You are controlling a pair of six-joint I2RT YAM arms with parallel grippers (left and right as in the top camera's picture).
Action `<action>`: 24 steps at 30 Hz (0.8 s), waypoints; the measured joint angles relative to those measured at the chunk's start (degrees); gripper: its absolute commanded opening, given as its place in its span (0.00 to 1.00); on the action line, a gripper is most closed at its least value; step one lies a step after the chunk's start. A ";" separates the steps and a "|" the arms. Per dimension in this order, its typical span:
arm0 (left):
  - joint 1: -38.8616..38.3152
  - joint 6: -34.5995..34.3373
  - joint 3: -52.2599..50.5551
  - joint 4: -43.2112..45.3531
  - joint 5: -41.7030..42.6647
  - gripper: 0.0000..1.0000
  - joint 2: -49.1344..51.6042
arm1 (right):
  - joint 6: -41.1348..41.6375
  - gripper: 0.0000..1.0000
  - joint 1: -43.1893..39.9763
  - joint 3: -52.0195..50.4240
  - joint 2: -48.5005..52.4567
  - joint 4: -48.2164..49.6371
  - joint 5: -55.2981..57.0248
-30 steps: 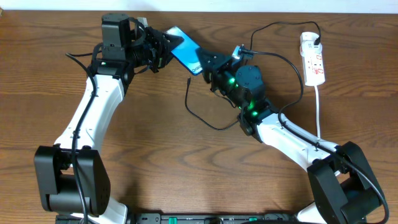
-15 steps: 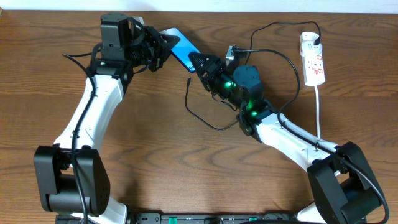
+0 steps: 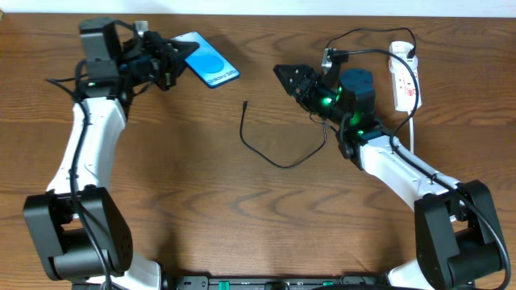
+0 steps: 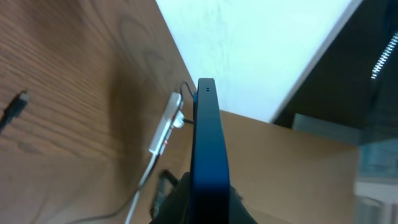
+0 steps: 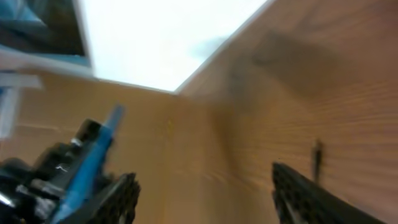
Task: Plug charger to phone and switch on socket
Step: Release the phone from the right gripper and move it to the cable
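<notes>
Your left fingers (image 3: 168, 66) clamp the phone (image 3: 208, 68) clear of the bench (image 3: 201, 201); your right fingers (image 5: 298, 193) stand released. The charger (image 3: 280, 166) lies limp on the bench. Pinch its rigid plug (image 3: 245, 105), not the slack cable.

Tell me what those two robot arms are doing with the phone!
The left tool is gripping the phone above the back of the table, just left of the middle. The right tool is open and holds nothing. The black charger lies loose on the wood between them, and its little plug is not in the phone yet. The white socket sits over on the right.
</notes>
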 measured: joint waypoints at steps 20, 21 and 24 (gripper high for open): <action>6.56 -2.47 0.00 0.87 15.47 0.07 0.00 | -31.28 0.42 8.02 40.70 5.33 -59.69 12.48; 6.73 -2.29 0.00 0.87 15.74 0.07 0.00 | -31.80 0.43 8.52 42.58 6.78 -60.52 12.94; 7.48 -1.46 0.00 0.87 16.15 0.07 0.00 | -32.83 0.42 10.19 47.39 12.35 -62.99 13.88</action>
